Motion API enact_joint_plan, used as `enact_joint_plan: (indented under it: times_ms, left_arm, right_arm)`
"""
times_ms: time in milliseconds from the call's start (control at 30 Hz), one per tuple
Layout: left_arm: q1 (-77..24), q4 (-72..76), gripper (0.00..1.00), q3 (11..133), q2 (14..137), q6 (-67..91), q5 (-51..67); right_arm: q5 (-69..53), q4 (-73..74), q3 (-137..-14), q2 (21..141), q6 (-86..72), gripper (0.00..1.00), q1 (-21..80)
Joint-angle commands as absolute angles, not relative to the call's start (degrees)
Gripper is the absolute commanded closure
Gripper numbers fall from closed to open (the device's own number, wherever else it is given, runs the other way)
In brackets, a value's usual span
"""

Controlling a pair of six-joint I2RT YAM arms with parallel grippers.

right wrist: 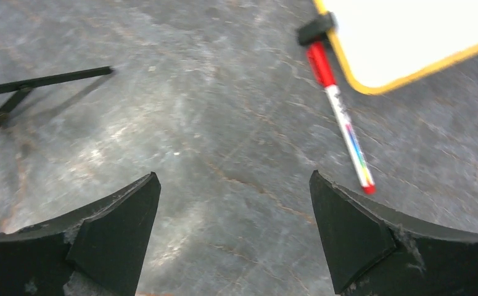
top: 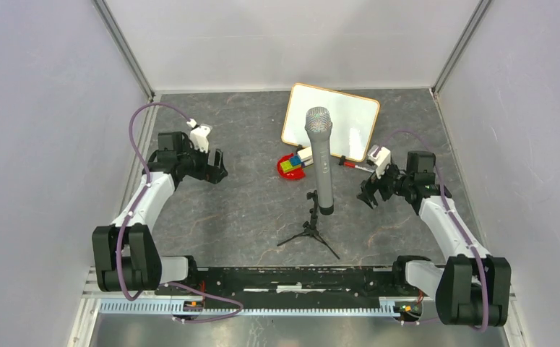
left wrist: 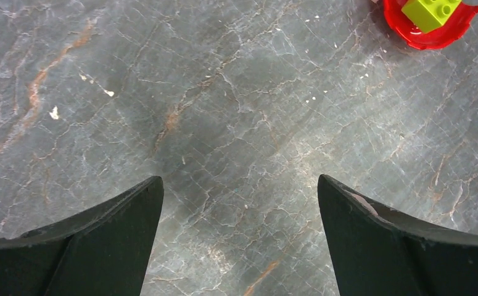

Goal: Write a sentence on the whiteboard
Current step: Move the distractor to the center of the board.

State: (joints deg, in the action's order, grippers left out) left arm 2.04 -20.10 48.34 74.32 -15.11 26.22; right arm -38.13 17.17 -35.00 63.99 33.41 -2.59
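The whiteboard lies at the back of the table, wood-framed, its visible face plain white; the sentence is out of view. In the right wrist view its corner and a black clip foot show at the upper right. A red-capped marker lies by the board's near edge, and in the right wrist view the marker is ahead and right of my right gripper. That right gripper is open and empty. My left gripper hovers far left of the board, and this left gripper is open over bare table.
A microphone on a black tripod stands mid-table, hiding part of the board. One tripod leg shows left of the right gripper. A red bowl with toy bricks sits left of the microphone. Grey walls enclose three sides.
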Motion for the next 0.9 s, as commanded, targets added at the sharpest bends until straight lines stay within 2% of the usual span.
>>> enact_joint_plan:
  times_ms: [0, 100, 233, 433, 600, 867]
  left_arm:
    - [1.31, -20.72, 0.00, 48.96, 72.78, -16.85, 28.13]
    - [1.34, -20.08, 0.00, 49.31, 73.08, -15.06, 28.40]
    - [1.30, -17.80, 0.00, 49.30, 73.55, -12.17, 28.45]
    - [1.32, -17.53, 0.00, 51.22, 75.35, -10.42, 28.33]
    - [1.32, -16.15, 0.00, 50.99, 75.36, -9.16, 28.12]
    - [1.32, -14.77, 0.00, 51.06, 76.19, -7.20, 27.95]
  right_arm:
    - [-45.24, 26.81, -34.78, 59.71, 40.95, 0.03, 0.46]
    - [-47.03, 28.87, -32.56, 55.90, 40.27, 0.03, 4.38]
    - [-45.07, 23.59, -30.91, 51.08, 32.78, 0.03, 9.70]
    - [-45.82, 22.04, -30.48, 53.58, 23.69, 0.03, 19.14]
    - [-41.51, 12.82, -25.55, 51.13, 12.70, 0.02, 25.14]
    - [-37.91, 6.63, -22.43, 54.01, 10.20, 0.02, 29.96]
